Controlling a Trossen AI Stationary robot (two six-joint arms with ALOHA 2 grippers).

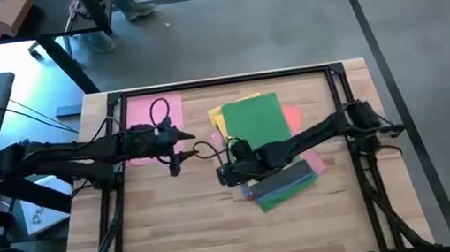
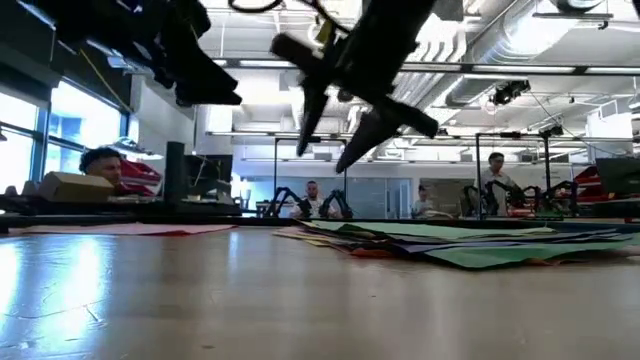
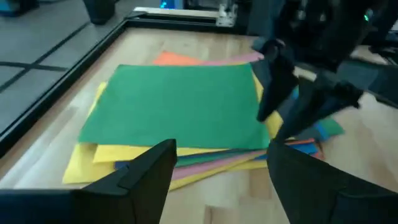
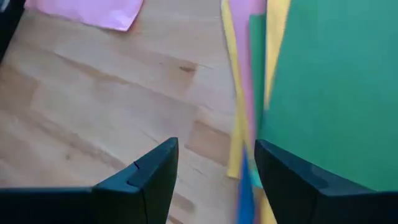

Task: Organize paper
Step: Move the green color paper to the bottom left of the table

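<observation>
Green paper tops a loose, fanned stack of thin coloured sheets (image 1: 254,126) lying right of centre on the pale wooden counter (image 1: 179,240). Yellow edges show at the stack's 9 and 11 o'clock sides in the high view, orange-red peeks out at 3 o'clock, and pink, grey and blue-green edges stick out at 5 o'clock. In the left wrist view the same stack (image 3: 174,115) shows green over yellow, pink and blue, with an orange corner at the far edge.

A single pink sheet (image 1: 151,119) lies apart, flat on the counter at about 10 o'clock from the stack, partly under the left arm.

The right pincer (image 1: 230,172) hovers over the stack's 7 o'clock corner; its fingers (image 4: 149,174) stand apart with nothing between them, and the right wrist view shows bare wood and the stack's yellow, pink and blue edges through the gap. In the low view it hangs clear above the sheets (image 2: 470,240).

The left pincer (image 1: 176,147) sits at 9 o'clock from the stack, just beside the pink sheet's edge, its fingers (image 3: 146,168) spread wide and empty, pointing toward the stack.
</observation>
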